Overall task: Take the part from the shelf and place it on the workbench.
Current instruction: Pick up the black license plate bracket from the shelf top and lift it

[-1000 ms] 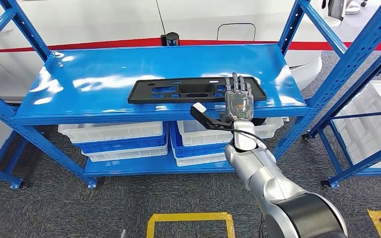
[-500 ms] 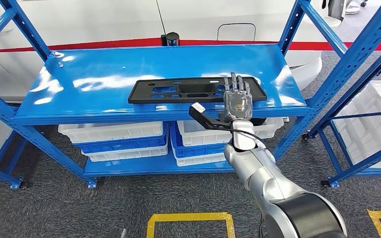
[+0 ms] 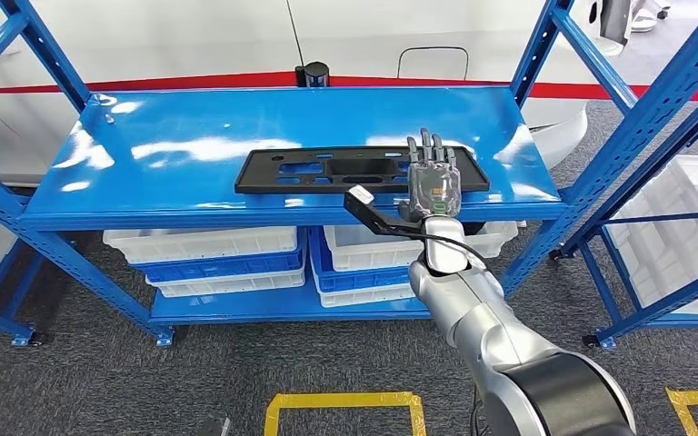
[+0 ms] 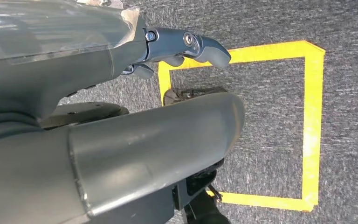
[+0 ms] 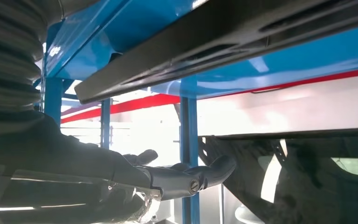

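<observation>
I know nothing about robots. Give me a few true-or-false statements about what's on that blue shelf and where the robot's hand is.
1. The flat black plastic part lies on the blue metal shelf's top level. True.
2. The robot's right hand is over the part's right end, fingers stretched out. True.
3. The part already sits in the yellow tape square on the floor. False: it is on the shelf.
4. Red bins fill the lower level. False: white and blue plastic bins sit there.
</observation>
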